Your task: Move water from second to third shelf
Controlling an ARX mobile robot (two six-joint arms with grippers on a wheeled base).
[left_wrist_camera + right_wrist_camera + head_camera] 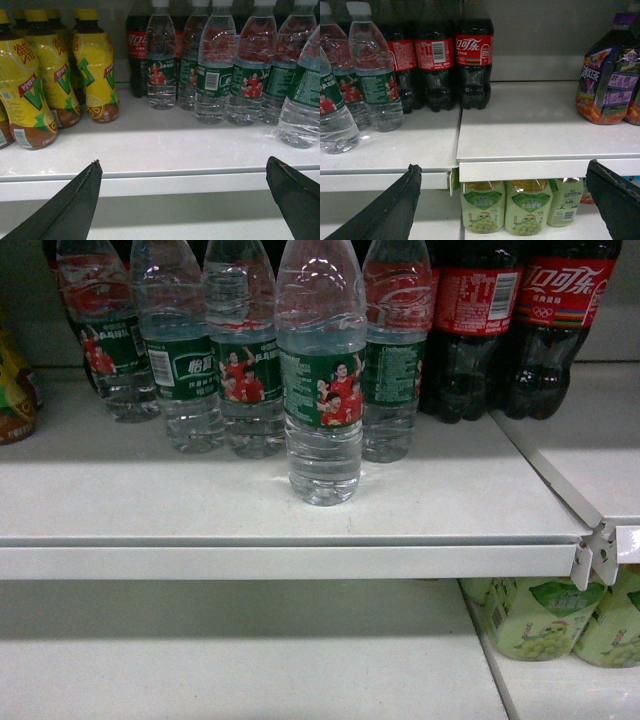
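Nearest item: our left gripper [182, 200], fingers spread wide and empty, hanging just off the shelf's front edge [160, 182].
Right gripper [502, 202]: likewise released, holding nothing, low before the shelf lip.
Water [322, 375]: one clear bottle with a green label stands forward of its row, at 12 o'clock in our head view, near the front of the second shelf [150, 500].
Row behind: more water bottles [175, 350], touching shoulder to shoulder.
Cola bottles [520, 325]: at 2 o'clock, not ours to move.
Yellow drink bottles [97, 75]: at 10 o'clock from the left wrist.
Lower shelf [230, 660]: bare board at 6 o'clock, green grape drinks [535, 615] at 4 o'clock.
Step in hand: we judge the approach, no grasp yet.
Next move: we should centre one gripper on the forward bottle, close on its ribbed body, and lift without nudging the row.
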